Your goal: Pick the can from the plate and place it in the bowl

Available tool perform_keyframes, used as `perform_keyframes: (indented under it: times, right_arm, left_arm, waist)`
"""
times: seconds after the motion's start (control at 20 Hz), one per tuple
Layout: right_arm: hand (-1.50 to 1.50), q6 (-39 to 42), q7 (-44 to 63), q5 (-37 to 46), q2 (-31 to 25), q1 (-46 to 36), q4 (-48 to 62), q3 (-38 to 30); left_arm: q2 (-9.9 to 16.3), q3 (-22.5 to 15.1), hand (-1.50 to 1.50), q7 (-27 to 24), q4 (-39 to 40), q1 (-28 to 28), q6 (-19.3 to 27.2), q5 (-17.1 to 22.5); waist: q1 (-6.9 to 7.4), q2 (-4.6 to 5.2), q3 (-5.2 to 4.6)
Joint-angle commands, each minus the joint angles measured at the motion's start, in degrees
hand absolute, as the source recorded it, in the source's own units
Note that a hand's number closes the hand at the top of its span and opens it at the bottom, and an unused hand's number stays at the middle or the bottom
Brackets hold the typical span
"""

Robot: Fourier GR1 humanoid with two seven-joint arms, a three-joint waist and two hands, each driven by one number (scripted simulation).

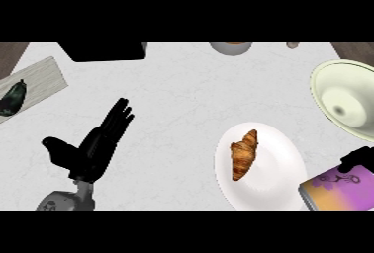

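Can (pixel 337 189) sits at lower right of the head view, tipped over w/ its long side toward the camera, clear of the white plate (pixel 281 163) & just beside its right rim; label runs orange at the left end to purple/magenta at the right, w/ dark swirly marks near the top, grey metal rim showing at the left end; lower part cut off by the view edge. Right robot hand (pixel 359 159) is only partly in view at the right edge, black fingers curled over the can's upper right end, so it's gripping the can. Plate holds a croissant (pixel 245 153), golden-brown, lying lengthwise left of centre. Bowl (pixel 349 99), pale green-cream w/ a rounded inner base, is at upper right, well above the can & apart from the plate. Left robot hand (pixel 93 146) shows at lower left over the light marbled tabletop (pixel 182 94), fingers straight & pointing up-right, thumb out to the left, holding nothing. Far left: a pale wood cutting board (pixel 40 81) w/ a dark eggplant (pixel 12 97) on it; a black object (pixel 102 51) at the top edge; a small round dish (pixel 231 47) partly cut off at top centre.
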Motion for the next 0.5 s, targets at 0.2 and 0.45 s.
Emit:
perform_keyframes:
  times: [0.2,0.45]
  right_arm:
    - [1.5,-5.3,1.47,-10.95,-9.7,4.7,-5.28,-14.51]
    - [1.5,-1.85,-5.12,-19.66,-8.18,4.42,2.2,-23.03]
  left_arm:
    - [0.18,1.72,0.0,-1.33,2.55,-1.29,-2.26,0.03]
    - [-1.79,0.9,0.0,1.03,0.87,-2.15,-1.29,-0.14]
  waist:
    - [-0.26,0.19,0.06]
    - [0.84,0.4,0.09]
